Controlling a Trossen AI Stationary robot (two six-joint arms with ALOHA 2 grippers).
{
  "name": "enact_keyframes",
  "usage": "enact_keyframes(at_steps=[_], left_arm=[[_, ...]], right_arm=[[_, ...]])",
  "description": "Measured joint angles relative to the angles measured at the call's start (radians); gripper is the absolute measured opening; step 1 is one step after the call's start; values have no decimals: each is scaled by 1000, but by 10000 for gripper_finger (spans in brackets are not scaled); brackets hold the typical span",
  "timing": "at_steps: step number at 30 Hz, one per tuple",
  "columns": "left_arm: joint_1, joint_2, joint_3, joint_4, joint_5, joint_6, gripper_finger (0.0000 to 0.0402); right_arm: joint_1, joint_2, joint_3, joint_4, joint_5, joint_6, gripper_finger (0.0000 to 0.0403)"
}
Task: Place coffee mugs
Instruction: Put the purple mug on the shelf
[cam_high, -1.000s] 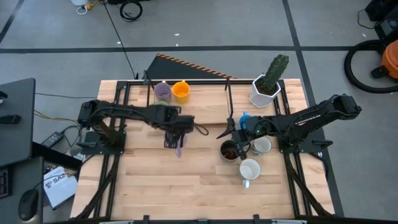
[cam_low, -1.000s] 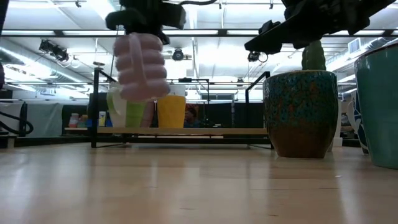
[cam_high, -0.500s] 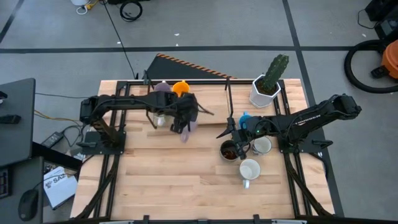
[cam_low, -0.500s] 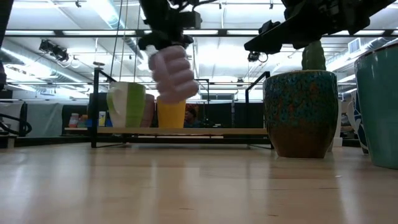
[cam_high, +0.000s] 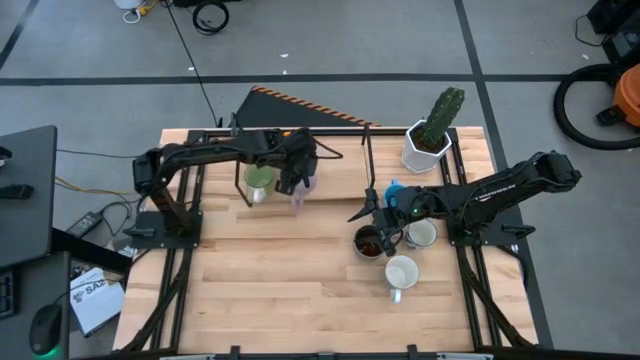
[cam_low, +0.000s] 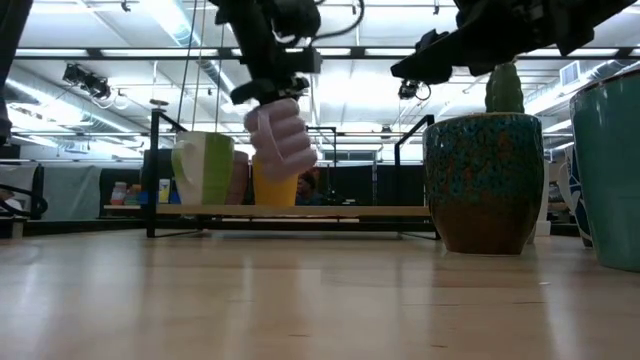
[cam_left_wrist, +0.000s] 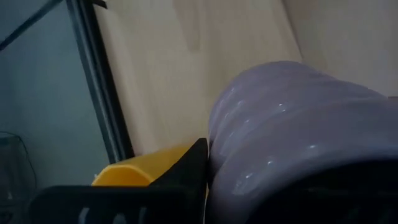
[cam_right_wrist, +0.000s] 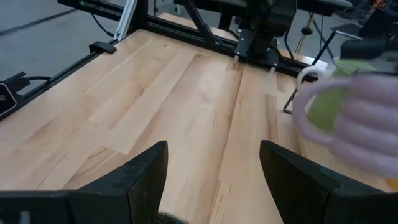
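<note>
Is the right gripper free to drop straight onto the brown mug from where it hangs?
Probably yes. The right gripper is open and empty just above the brown mug, nothing between them. The white mugs crowd its right side.

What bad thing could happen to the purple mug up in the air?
The left gripper holds the purple mug above the table, so it might slip and drop onto the wood. It hangs close to the orange mug and the green mug at the back rail, so coming down it could bump one of them. The right gripper waits open over the brown mug.
</note>
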Motion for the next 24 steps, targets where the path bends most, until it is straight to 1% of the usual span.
enact_keyframes(at_steps=[3,6,15,18,24], left_arm=[[0,29,4,20,1,1,54],[4,52,43,11,7,1,54],[54,77,228,-128,45,-55,54],[63,92,240,-172,65,-68,54],[68,147,240,-291,68,-69,54]], right_arm=[[0,0,0,5,0,0,260],[0,0,0,12,0,0,260],[0,0,0,18,-1,-4,260],[0,0,0,19,-1,-4,260],[1,0,0,13,-3,-4,260]])
